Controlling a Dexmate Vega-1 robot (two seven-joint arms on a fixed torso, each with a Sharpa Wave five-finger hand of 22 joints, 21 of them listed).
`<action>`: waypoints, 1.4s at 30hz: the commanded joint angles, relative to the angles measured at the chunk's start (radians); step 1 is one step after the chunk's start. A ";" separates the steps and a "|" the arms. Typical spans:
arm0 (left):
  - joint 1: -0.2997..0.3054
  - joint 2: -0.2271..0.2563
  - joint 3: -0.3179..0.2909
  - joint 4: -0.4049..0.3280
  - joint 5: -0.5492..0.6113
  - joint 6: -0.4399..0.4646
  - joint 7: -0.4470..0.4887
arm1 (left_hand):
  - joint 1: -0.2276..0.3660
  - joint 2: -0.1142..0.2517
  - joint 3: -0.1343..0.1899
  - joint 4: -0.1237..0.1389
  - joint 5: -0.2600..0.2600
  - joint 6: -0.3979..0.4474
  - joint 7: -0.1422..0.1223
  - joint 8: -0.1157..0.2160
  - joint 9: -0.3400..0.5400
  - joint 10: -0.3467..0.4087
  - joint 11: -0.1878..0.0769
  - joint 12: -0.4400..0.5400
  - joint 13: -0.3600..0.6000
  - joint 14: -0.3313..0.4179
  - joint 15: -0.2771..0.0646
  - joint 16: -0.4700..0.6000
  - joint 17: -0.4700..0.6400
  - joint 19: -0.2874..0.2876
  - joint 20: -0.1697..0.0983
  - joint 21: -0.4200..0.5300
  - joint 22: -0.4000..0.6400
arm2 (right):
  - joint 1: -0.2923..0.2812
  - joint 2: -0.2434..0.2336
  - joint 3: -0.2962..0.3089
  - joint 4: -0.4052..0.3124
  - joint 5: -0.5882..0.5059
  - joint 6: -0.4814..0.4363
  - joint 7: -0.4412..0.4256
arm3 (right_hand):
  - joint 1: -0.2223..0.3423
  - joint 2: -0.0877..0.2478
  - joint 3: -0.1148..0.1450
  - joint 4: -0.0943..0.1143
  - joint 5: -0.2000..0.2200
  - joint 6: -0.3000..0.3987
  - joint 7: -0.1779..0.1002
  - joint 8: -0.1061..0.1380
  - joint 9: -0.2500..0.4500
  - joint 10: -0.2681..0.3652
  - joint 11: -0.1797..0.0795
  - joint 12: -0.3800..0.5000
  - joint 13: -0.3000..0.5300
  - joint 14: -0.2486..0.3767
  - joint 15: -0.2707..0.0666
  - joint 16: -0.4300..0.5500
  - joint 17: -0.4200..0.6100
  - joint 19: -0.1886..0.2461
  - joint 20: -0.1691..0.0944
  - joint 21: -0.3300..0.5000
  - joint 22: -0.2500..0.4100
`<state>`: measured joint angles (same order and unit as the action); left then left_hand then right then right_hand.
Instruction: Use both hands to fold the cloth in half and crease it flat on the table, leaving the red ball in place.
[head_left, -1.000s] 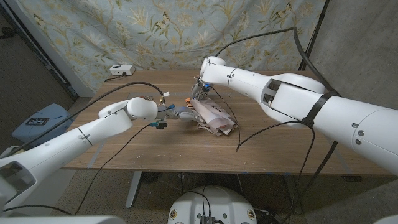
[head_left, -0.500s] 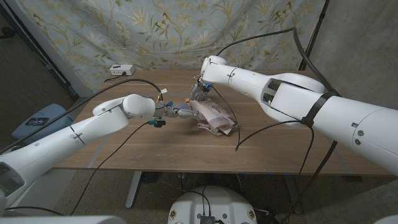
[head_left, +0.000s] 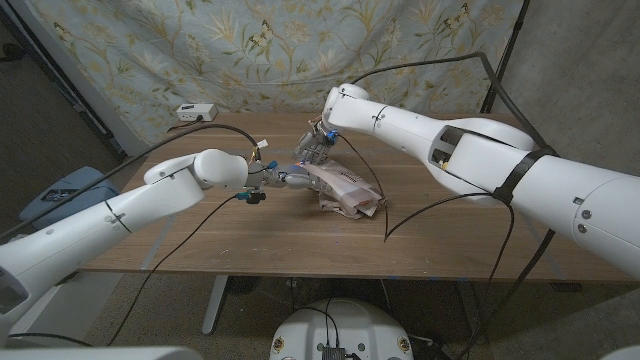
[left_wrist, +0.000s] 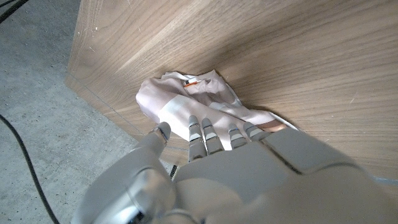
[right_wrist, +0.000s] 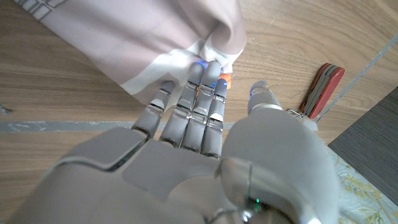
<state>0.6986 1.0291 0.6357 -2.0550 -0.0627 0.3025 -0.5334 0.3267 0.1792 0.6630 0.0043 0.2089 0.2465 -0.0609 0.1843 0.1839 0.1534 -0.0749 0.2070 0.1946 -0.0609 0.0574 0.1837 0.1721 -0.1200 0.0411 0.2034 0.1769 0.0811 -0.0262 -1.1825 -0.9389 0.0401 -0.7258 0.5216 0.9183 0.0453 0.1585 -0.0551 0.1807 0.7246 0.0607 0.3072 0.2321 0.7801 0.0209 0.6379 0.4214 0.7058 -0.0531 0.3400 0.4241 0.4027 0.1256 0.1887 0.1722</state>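
- Reaching in from the lower left of the head view, the left hand (head_left: 284, 179) has its fingertips (left_wrist: 198, 127) on the near edge of the cloth (head_left: 340, 188); whether they grip it or only press on it cannot be told.
- Right hand (head_left: 314, 148) comes down from the upper middle of the head view; its fingertips (right_wrist: 205, 73) touch a raised fold of the cloth, and an actual grip cannot be confirmed.
- Cloth is pale pink with a lighter band, bunched in a crumpled heap at the centre of the wooden table (head_left: 230, 245).
- A red folding pocket tool (right_wrist: 322, 89) lies on the table just beside the right hand's thumb.
- A white box (head_left: 195, 112) sits at the table's far-left corner.
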 joint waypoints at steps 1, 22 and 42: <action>-0.003 0.009 0.000 -0.021 -0.007 -0.005 -0.006 | 0.006 0.004 0.000 0.000 -0.003 0.000 -0.001 0.002 0.001 0.005 0.003 0.001 0.000 0.002 0.005 0.000 0.000 -0.002 0.002 -0.002 0.002 | -0.015 -0.082 0.010 -0.201 0.029 -0.056 0.007 | -0.012 0.006 -0.003 0.003 0.010 -0.008 0.009 -0.006 0.000 -0.014 0.009 -0.005 0.002 -0.001 0.013 -0.007 -0.001 0.002 0.012 0.003 0.001; 0.052 0.087 -0.080 -0.152 -0.090 0.023 0.022 | 0.008 0.003 -0.001 -0.002 -0.001 0.003 0.001 0.003 0.001 0.005 0.003 0.002 0.000 0.009 0.006 0.002 0.000 0.002 0.006 0.000 0.002 | -0.025 -0.166 0.012 -0.358 0.082 -0.130 -0.041 | -0.014 0.022 0.001 -0.002 0.015 -0.010 0.022 -0.018 -0.002 -0.029 0.027 -0.009 0.002 -0.008 0.030 -0.015 -0.003 0.009 0.032 0.006 0.001; 0.007 0.036 -0.058 -0.120 -0.054 -0.040 0.025 | 0.011 0.002 -0.001 -0.005 0.000 0.005 0.000 0.003 0.001 0.007 0.002 0.002 0.000 0.019 0.006 0.003 -0.001 0.009 0.007 0.002 0.002 | -0.030 -0.230 0.021 -0.443 0.104 -0.168 -0.094 | -0.013 0.035 0.002 -0.013 0.014 -0.009 0.016 -0.026 0.002 -0.042 0.023 -0.015 -0.002 -0.023 0.029 -0.016 0.003 0.000 0.024 0.003 0.002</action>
<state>0.7483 1.1077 0.5483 -2.2024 -0.1509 0.2918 -0.5002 0.3267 0.1791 0.6632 0.0042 0.2089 0.2464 -0.0609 0.1843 0.1837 0.1535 -0.0750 0.2069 0.1945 -0.0477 0.0627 0.1836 0.1721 -0.1161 0.0448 0.2036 0.1770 0.0551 -0.2246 -1.1671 -1.3389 0.1282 -0.8731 0.4557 0.9052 0.0694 0.1602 -0.0622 0.1854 0.7068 0.0786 0.2806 0.2303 0.7385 0.0478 0.6245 0.4159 0.6847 -0.0247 0.3252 0.4247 0.4080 0.1481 0.1887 0.1722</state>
